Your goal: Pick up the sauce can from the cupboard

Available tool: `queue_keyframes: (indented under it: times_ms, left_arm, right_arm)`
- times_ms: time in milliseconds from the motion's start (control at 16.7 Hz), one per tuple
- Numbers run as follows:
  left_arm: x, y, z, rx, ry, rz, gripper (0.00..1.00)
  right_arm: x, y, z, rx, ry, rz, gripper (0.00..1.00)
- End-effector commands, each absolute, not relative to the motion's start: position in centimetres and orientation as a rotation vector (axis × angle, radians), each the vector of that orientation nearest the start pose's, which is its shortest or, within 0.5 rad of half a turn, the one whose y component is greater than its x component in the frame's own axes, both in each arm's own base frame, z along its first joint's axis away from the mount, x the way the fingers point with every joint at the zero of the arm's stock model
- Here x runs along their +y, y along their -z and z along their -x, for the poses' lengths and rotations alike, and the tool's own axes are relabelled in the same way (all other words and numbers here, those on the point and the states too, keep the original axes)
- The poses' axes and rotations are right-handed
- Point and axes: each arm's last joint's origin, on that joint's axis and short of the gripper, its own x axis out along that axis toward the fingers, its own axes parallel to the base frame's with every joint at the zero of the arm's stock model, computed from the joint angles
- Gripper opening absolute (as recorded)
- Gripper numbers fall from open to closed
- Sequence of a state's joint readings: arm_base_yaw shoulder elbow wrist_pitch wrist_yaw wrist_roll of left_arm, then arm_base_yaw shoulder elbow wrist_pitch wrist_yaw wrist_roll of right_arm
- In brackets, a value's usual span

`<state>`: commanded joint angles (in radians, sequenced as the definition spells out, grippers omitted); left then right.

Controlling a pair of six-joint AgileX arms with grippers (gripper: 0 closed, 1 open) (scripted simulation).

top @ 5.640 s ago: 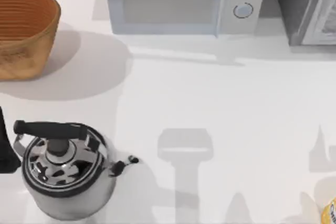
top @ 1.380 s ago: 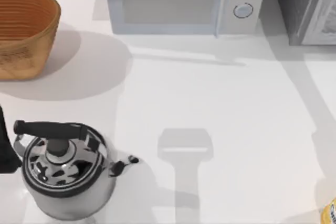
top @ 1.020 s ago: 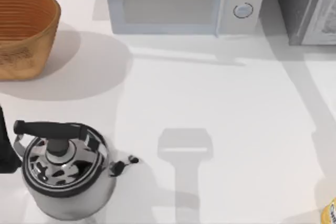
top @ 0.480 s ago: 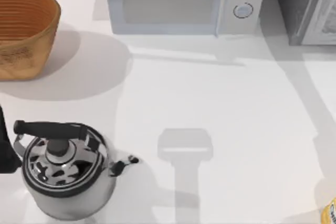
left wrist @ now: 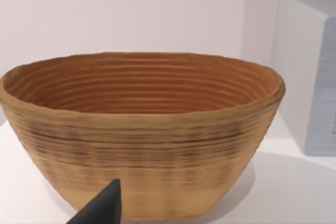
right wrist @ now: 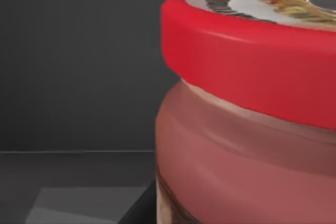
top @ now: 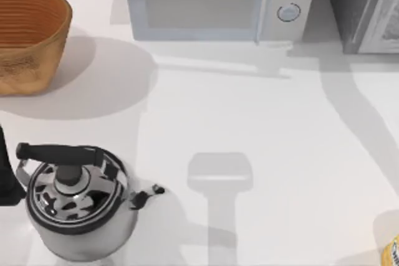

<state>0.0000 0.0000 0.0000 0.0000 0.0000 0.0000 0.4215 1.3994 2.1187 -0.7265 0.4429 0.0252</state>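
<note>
White desk [top: 268,129] seen from above; pale microwave [top: 212,1] at far centre, dark grey cupboard [top: 365,7] at far right. Woven basket [top: 28,35] far left, steel kettle [top: 75,200] near left. Sauce can [right wrist: 252,114] stands inside the dark cupboard, close before the right wrist camera. Left claw [left wrist: 102,208] faces the basket. Spread of either claw cannot be told.
</note>
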Motion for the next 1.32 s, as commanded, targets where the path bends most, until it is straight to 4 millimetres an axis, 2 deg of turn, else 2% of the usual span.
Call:
queue_keyframes:
  times_ms: [120,480,660,840,1020,1200,1320]
  left_arm:
    - [-0.1,-16.0,-10.6,0.000,0.000,0.000,1.00]
    - [-0.1,-16.0,-10.6,0.000,0.000,0.000,1.00]
    - [-0.1,-16.0,-10.6,0.000,0.000,0.000,1.00]
    - [-0.1,-16.0,-10.6,0.000,0.000,0.000,1.00]
    - [-0.1,-16.0,-10.6,0.000,0.000,0.000,1.00]
    - [-0.1,-16.0,-10.6,0.000,0.000,0.000,1.00]
    - [-0.1,-16.0,-10.6,0.000,0.000,0.000,1.00]
  right_arm:
    - [8.3,-56.9,-19.1,0.003,0.008,-0.006,0.00]
    - [8.0,-57.0,-18.8,-0.008,0.012,-0.014,0.00]
    - [6.6,-57.0,-17.3,-0.050,0.039,-0.042,0.00]
    - [4.9,-56.0,-15.5,-0.091,0.080,-0.068,0.00]
    - [3.3,-53.4,-13.7,-0.111,0.104,-0.072,0.00]
    - [2.2,-49.3,-11.9,-0.122,0.104,-0.063,0.00]
    - [1.5,-45.8,-10.8,-0.130,0.099,-0.055,0.00]
